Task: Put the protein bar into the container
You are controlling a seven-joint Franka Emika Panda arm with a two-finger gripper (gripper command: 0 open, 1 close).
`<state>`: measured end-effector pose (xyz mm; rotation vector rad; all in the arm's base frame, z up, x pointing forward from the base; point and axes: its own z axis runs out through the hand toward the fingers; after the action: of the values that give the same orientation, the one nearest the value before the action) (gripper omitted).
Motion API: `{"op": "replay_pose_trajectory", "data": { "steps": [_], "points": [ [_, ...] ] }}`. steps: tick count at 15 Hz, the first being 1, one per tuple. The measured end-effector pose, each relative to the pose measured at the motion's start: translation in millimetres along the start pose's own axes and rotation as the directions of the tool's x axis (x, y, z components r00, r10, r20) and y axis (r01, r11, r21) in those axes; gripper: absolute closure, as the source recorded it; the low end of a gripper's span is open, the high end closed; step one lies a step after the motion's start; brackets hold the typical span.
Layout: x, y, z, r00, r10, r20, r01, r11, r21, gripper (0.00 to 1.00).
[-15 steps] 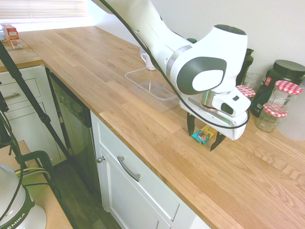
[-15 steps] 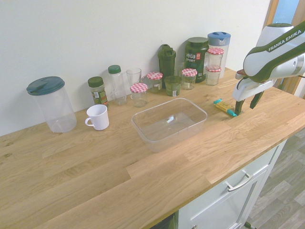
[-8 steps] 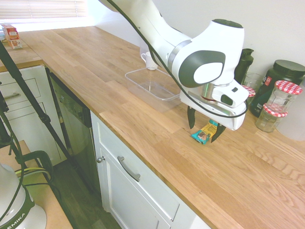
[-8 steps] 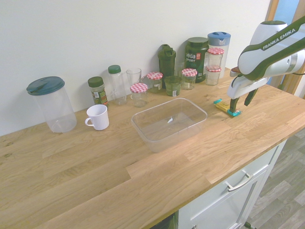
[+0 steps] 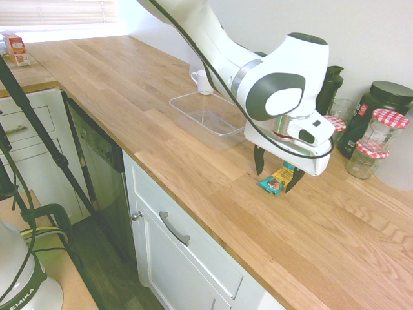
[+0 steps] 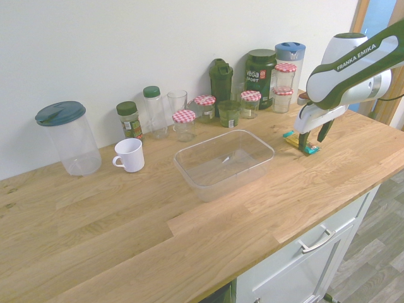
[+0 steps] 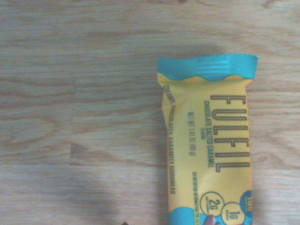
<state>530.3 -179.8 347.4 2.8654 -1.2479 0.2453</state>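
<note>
My gripper (image 5: 277,176) hangs wide open, one finger beside and the other over the bar (image 5: 278,179), whose yellow wrapper reads "FULFIL, chocolate salted caramel", flat on the counter (image 5: 193,161) beside the container (image 6: 224,162), bare wood around it.

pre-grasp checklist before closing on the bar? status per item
1. Gripper open: ok, fingers spread in both exterior views.
2. Fingers straddle the protein bar: not yet, one finger is over the bar in the wrist view.
3. Bar lying flat on the countertop, not yet held: ok, the wrist view shows the wrapper flat on the wood.
4. Fingertips low enough to pinch the bar: cannot tell, their height above the wood is unclear.
5. Container open and empty: ok, no lid, nothing inside.
6. Route from bar to container free: ok, bare wood between them; the jars stand further back by the wall.
</note>
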Motion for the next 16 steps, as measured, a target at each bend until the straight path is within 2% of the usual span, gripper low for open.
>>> {"op": "replay_pose_trajectory", "data": {
  "steps": [16],
  "points": [
    [30.3,-34.4,17.5,1.000,-0.003,-0.010,0.003,1.000,-0.004,1.00]
  ]
}}
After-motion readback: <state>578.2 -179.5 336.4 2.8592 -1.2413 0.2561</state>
